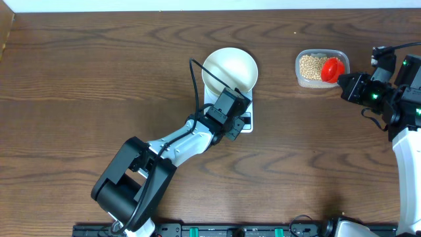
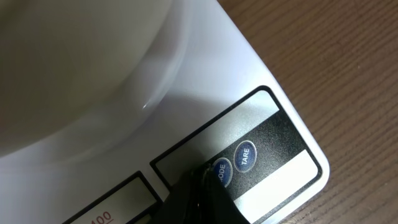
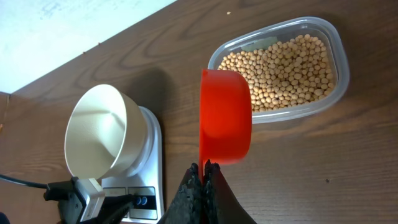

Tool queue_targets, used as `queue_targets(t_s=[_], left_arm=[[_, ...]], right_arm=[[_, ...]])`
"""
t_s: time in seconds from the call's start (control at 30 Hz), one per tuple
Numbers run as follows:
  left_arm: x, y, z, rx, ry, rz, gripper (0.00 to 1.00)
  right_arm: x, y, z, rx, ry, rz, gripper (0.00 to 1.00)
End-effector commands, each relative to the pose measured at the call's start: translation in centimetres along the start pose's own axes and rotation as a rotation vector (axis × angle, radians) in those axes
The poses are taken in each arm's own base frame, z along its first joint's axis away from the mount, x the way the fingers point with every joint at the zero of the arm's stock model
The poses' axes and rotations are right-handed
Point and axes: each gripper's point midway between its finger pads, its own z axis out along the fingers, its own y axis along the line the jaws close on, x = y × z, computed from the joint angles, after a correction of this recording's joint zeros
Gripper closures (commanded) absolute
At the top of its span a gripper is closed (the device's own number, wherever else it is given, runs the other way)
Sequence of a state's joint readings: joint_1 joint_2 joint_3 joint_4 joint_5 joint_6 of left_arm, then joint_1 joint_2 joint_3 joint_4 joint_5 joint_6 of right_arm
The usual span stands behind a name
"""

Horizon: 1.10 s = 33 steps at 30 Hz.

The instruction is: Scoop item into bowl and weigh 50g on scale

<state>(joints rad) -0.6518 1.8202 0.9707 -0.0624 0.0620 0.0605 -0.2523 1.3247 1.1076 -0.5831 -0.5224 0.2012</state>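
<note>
Left gripper [image 2: 202,180], pressed together, at buttons [image 2: 245,155] of scale [image 2: 205,87] carrying bowl [image 2: 74,62]; right gripper [image 3: 203,171] pinching red scoop [image 3: 225,115]; press squarely, briefly.

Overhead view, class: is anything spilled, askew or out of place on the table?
Almost nothing. One pale speck lies on the table beside the bean tub, possibly a stray bean. The white bowl sits upright on the scale.
</note>
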Motion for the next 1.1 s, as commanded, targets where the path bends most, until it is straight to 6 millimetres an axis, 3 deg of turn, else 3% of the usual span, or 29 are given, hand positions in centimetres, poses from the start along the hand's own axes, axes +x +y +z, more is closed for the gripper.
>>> queue_targets(t_s=[0.0,0.5,0.87,1.07], left_arm=[[1.3,0.4,0.9,-0.023,0.039,0.018,0.93],[2.9,1.4,2.2,-0.039,0.089,0.0,0.93],[4.8,1.3,2.0,-0.041,0.167,-0.034,0.93],[4.9,1.3,2.0,-0.039,0.168,-0.033,0.93]], right_arm=[[-0.3,-0.1,-0.3,0.003,-0.009,-0.019,0.99],[0.0,-0.1,-0.3,0.005,0.0,-0.018,0.99],[0.0,-0.3,-0.3,0.014,-0.001,-0.029,0.99],[0.0,-0.5,-0.3,0.028,-0.002,-0.028,0.99]])
